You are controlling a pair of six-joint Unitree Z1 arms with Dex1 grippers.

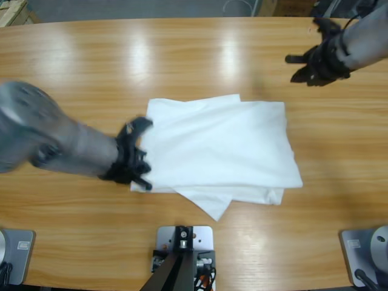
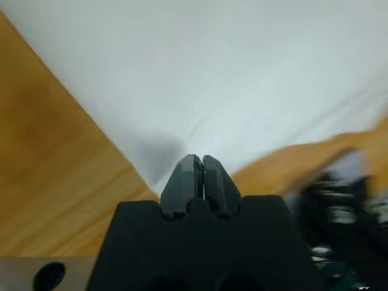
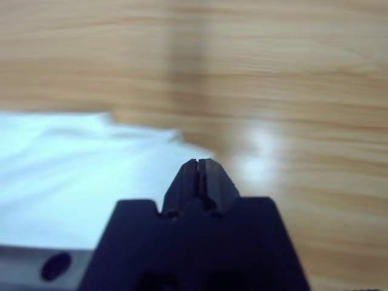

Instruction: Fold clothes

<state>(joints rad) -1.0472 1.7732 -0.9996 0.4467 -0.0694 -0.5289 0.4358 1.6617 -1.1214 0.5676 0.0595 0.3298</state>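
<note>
Your shirt lies near the middle of the desk, already folded into a rough rectangle, with one loose corner poking out from under its near edge and a thinner layer showing along the far edge. Your left gripper sits at the shirt's left edge, low on the cloth. In the left wrist view its two jaws are pressed together with no gap, their tips right at the white edge; whether any cloth is pinched between them cannot be told from here. Your right gripper hangs well apart from the shirt, above bare wood near the far right corner of the desk, and its jaws are likewise closed on nothing in the right wrist view, with the shirt off to the left of them.

The step in hand looks like the next fold from the left edge, or a smoothing press along it. To do it well, make sure you take all layers at that edge, not only the top one; thin cloth slides apart easily. Move the left gripper across low and slowly, so the layers stay stacked. Bring the right gripper down to steady the opposite side, or the whole bundle may drag over the smooth wood. Tuck that stray near corner in before finishing.
</note>
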